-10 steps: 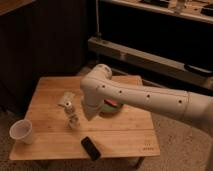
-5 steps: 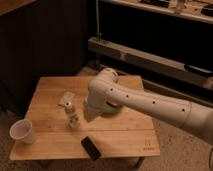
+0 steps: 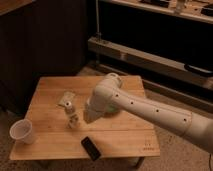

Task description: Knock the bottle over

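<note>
The bottle is small and slim, with a pale body and a whitish cap. It stands upright near the middle-left of the wooden table. My white arm reaches in from the right and bends down over the table. My gripper is at the arm's lower end, just to the right of the bottle, at about the bottle's height. A small gap shows between them. The gripper's tip shows below the wrist.
A white paper cup stands at the table's front left corner. A flat beige packet lies behind the bottle. A black flat object lies near the front edge. Dark shelving runs behind and to the right.
The arm's elbow has shifted a little to the right and lower. The gripper end has dipped slightly beside the bottle. The bottle still stands upright in the same spot.
</note>
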Motion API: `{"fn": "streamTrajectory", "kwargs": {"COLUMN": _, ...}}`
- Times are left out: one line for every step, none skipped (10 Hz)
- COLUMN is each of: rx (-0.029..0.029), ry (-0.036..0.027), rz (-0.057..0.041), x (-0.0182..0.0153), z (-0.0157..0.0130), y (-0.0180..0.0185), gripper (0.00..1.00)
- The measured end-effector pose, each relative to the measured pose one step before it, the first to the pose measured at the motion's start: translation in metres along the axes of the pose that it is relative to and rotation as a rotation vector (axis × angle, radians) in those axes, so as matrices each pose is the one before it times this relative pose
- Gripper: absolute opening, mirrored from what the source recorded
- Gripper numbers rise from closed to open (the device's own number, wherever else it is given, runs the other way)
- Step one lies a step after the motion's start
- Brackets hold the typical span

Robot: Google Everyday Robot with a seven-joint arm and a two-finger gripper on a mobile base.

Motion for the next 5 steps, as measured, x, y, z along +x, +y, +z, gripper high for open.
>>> {"fn": "streamTrajectory", "kwargs": {"rx": 0.00454, "ry": -0.00343, "rz": 0.00391, "x": -0.00013, "z": 0.00291, "y": -0.00116, "gripper": 0.08}}
{"fn": "streamTrajectory", "kwargs": {"rx": 0.00904, "ry": -0.00867, "rz": 0.00724, "x": 0.00069, "z": 0.00421, "y": -0.00154, "gripper": 0.08}}
{"fn": "streamTrajectory", "kwargs": {"rx": 0.00429, "ry": -0.00364, "rz": -0.00041, "x": 0.00201, "z": 0.00304, "y": -0.00024, "gripper": 0.08}}
{"fn": "streamTrajectory", "kwargs": {"rx": 0.00119, "ry": -0.00028, "rz": -0.00356, "x": 0.00266, "z": 0.00250, "y": 0.00093, "gripper": 0.08}}
{"fn": "streamTrajectory", "kwargs": {"rx": -0.00395, "ry": 0.00653, "rz": -0.00787, "x": 0.00415, "z": 0.00350, "y": 0.00365, "gripper": 0.08}}
